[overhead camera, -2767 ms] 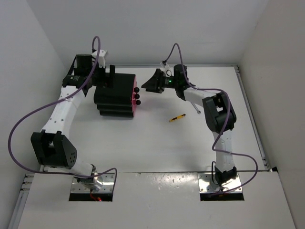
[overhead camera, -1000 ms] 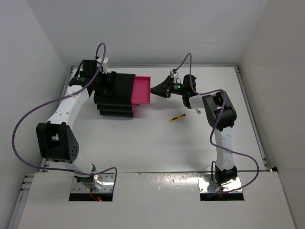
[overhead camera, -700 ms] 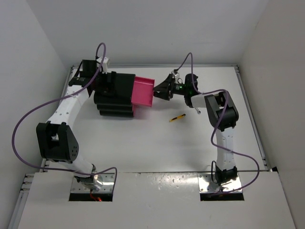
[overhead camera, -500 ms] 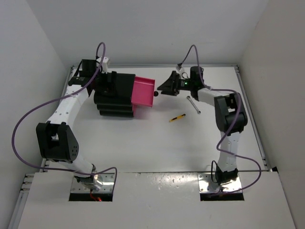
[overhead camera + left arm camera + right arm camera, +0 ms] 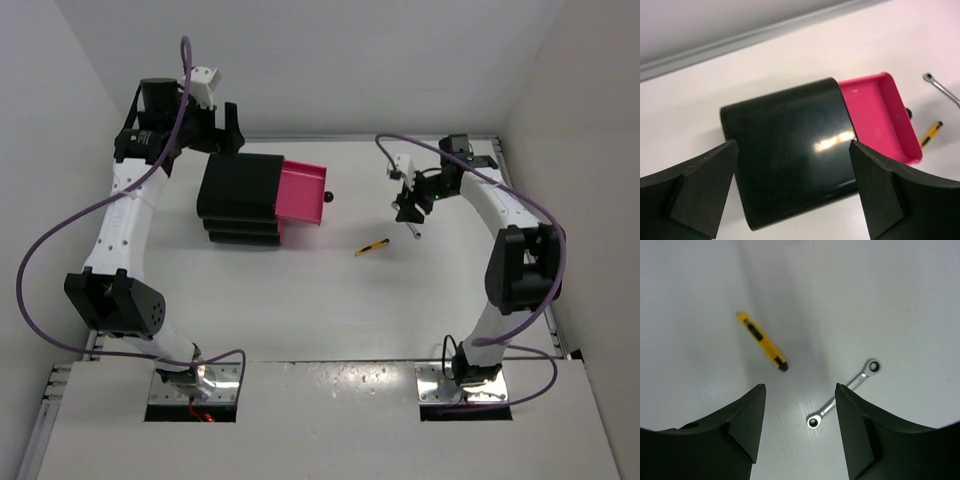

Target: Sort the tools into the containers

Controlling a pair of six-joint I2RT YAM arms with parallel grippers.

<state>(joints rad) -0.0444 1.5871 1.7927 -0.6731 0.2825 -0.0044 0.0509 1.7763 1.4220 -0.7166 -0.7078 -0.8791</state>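
Observation:
The black cabinet (image 5: 238, 195) (image 5: 790, 150) stands at the back left, its top pink drawer (image 5: 303, 195) (image 5: 880, 115) pulled out to the right and showing nothing inside. The drawer's round knob (image 5: 327, 199) points right. A slim yellow-and-black tool (image 5: 372, 247) (image 5: 761, 341) lies mid-table. Right of it lies a thin silver wrench-like rod (image 5: 415, 230) (image 5: 842, 393). My right gripper (image 5: 408, 205) (image 5: 799, 388) hangs open just above the rod's near end, holding nothing. My left gripper (image 5: 225, 130) (image 5: 792, 145) is open, raised above and behind the cabinet.
White walls close in the table at the back and on both sides. A metal rail (image 5: 520, 200) runs along the right edge. Purple cables loop from both arms. The two lower drawers (image 5: 283, 232) stay pushed in.
The top drawer was pulled out. My right gripper let go of the knob and swung right over the silver rod. My left arm lifted up off the cabinet's back.

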